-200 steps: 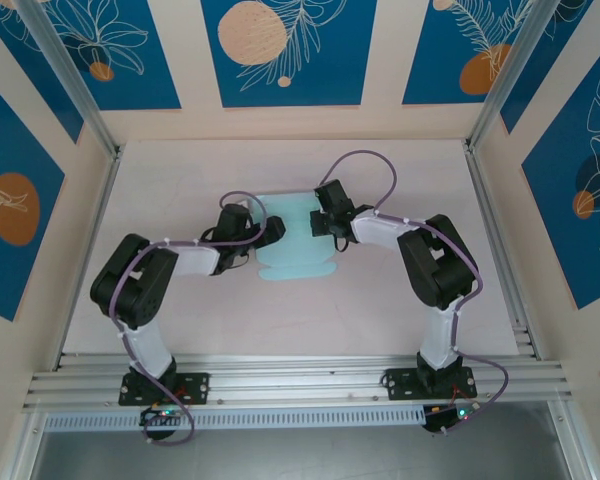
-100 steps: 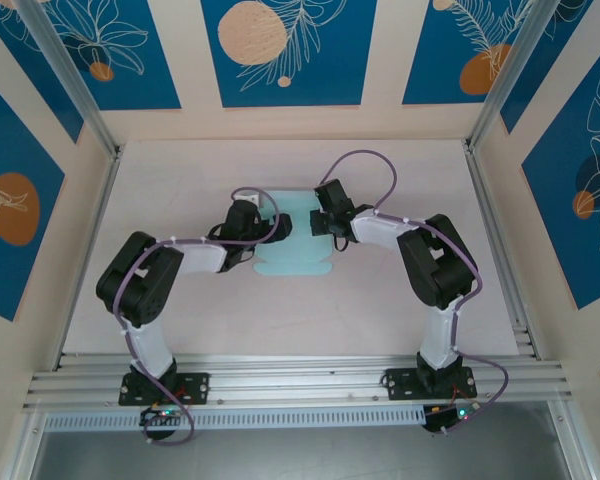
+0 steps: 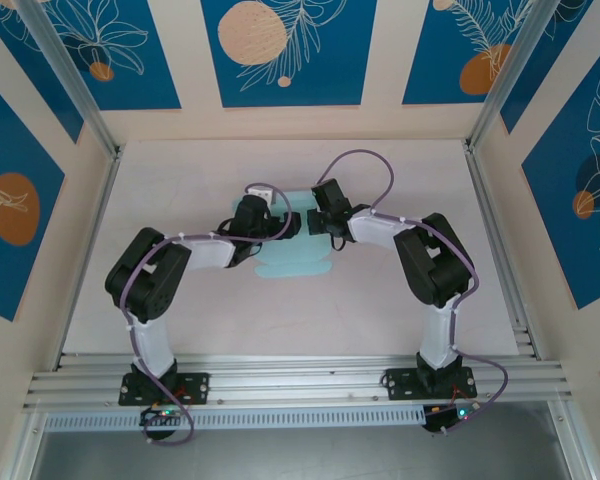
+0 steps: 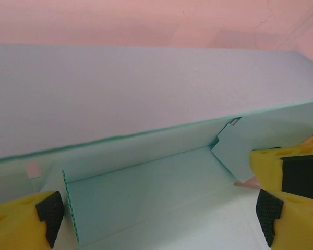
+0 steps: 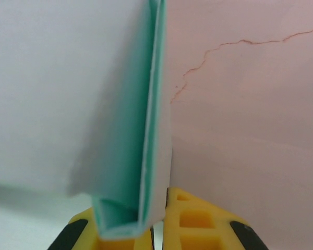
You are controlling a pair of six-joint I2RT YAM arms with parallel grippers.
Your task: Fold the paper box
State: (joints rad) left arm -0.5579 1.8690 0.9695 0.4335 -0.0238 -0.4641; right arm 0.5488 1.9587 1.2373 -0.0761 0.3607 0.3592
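The paper box (image 3: 292, 262) is a pale light-blue card sheet lying at the table's middle, partly folded. In the left wrist view a long panel of the paper box (image 4: 146, 99) stands up across the frame, with a lower flap and flat card below it. My left gripper (image 3: 283, 226) is over the sheet's left part, and in its own view the left gripper (image 4: 159, 216) is open wide, its yellow fingers (image 4: 26, 221) on either side of the flat card. My right gripper (image 3: 313, 222) is at the sheet's right edge; the right gripper (image 5: 157, 232) is shut on a doubled-over wall of the paper box (image 5: 148, 130).
The pale pink table (image 3: 380, 300) is bare around the sheet. Aluminium rails (image 3: 300, 385) run along the near edge, and posts stand at the back corners. Blue-and-cream patterned walls (image 3: 280, 50) close in the back and sides.
My left arm has swung right and further back over the sheet, bringing its gripper close to the right one. The right gripper has stayed put, clamped on the folded wall.
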